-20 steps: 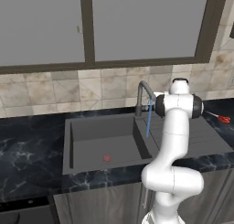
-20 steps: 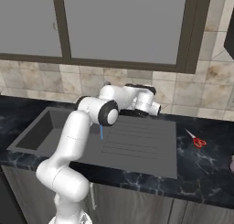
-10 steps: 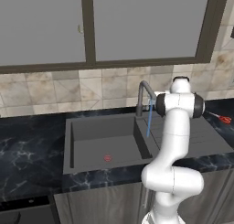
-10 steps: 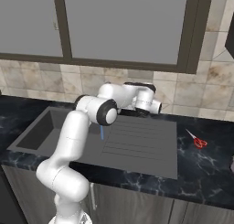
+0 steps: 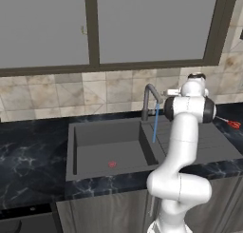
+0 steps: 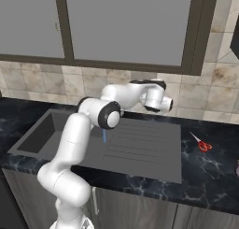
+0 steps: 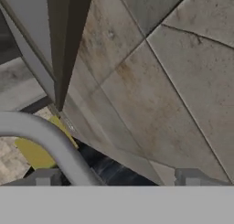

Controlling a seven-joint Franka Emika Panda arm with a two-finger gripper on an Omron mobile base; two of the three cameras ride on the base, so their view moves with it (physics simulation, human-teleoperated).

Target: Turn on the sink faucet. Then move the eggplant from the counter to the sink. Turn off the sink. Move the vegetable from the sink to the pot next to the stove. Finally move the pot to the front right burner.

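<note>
The dark grey sink faucet (image 5: pixel 150 100) stands behind the sink (image 5: pixel 95 134), and a thin blue stream of water (image 5: pixel 155 125) falls from its spout toward the basin's right side. My gripper (image 5: pixel 168 92) hovers just right of the spout, up near the tiled wall. In the hand view my gripper (image 7: pixel 118 177) is open, its fingertips (image 7: pixel 43 177) far apart. A curved grey bar of the sink faucet (image 7: pixel 55 143) crosses close by the left tip, untouched. The black marble counter (image 5: pixel 28 156) runs around the sink. The eggplant, pot and stove are out of view.
A ribbed drainboard (image 6: pixel 140 144) lies right of the basin, and a small red drain (image 5: pixel 112 164) marks the basin floor. Red-handled scissors (image 6: pixel 201 143) lie on the counter at far right. Tiled backsplash and a dark-framed window stand close behind my hand.
</note>
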